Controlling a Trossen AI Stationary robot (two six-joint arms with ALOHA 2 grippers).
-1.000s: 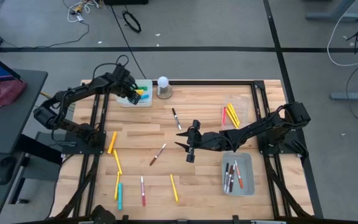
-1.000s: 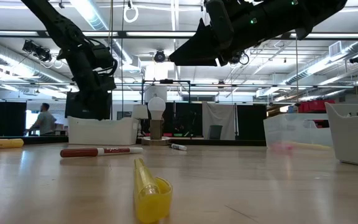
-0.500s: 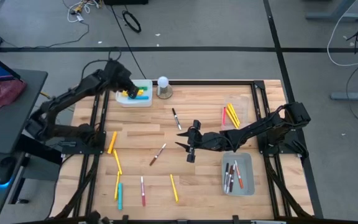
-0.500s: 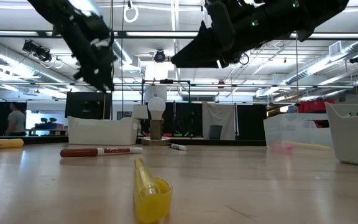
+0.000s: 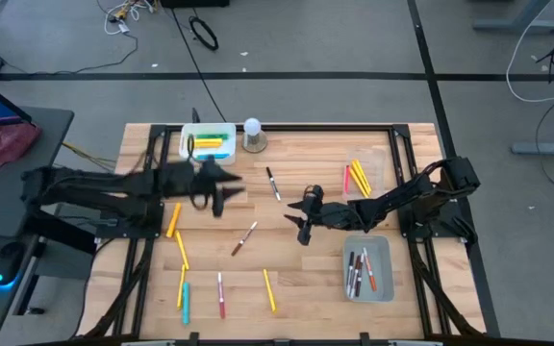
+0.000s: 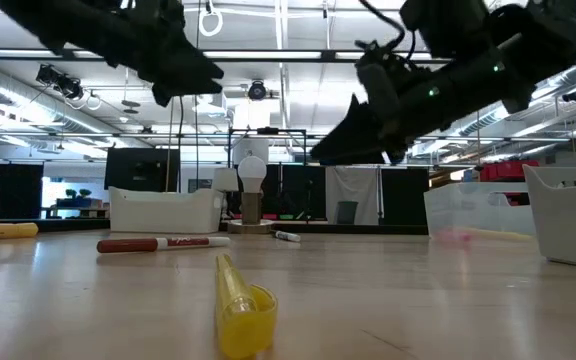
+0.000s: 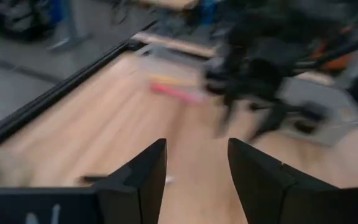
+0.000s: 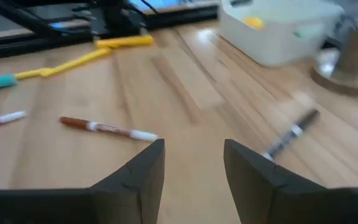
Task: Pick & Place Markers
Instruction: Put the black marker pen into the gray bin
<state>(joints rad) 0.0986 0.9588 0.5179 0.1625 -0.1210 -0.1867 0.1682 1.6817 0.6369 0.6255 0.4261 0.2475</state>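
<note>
Wooden plank tabletop [image 5: 287, 159] — contents as laid out.

Left pincer [image 5: 221, 189]: dark, two-fingered, hanging above the left-centre of the tabletop, near the white rectangular bin [image 5: 207, 143] at the far left corner. Fingers [image 7: 138, 177] stand apart with bare wood showing between them; nothing held. The arm shows smeared in the overhead view, so its exact tip position is approximate.

Right pincer [image 5: 302, 227]: dark, two-fingered, above the middle of the tabletop, raised off the surface. Fingers [image 8: 143, 171] apart, nothing between them.

Markers, loose on the tabletop:
- white marker with dark cap [image 5: 272, 183], lying far of centre, between the two pincers;
- brown-and-white marker [image 5: 244, 237], lying diagonally, near centre, just left of the right pincer;
- thick yellow marker [image 5: 173, 219] and thin yellow marker [image 5: 181, 249] at the left edge;
- yellow marker [image 5: 181, 285], teal marker [image 5: 186, 303], pink-and-white marker [image 5: 221, 294] and another yellow marker [image 5: 269, 290] along the near edge.

Markers, binned:
- yellow and green markers [image 5: 212, 142] in the white bin;
- yellow and red markers [image 5: 356, 178] in a clear container [image 5: 377, 161] at the right;
- several red, white and dark markers [image 5: 360, 271] in the grey tray [image 5: 385, 252] at the near right.

White ball-topped round object [image 5: 252, 135] on a wooden base — just beside the white bin, far edge.
</note>
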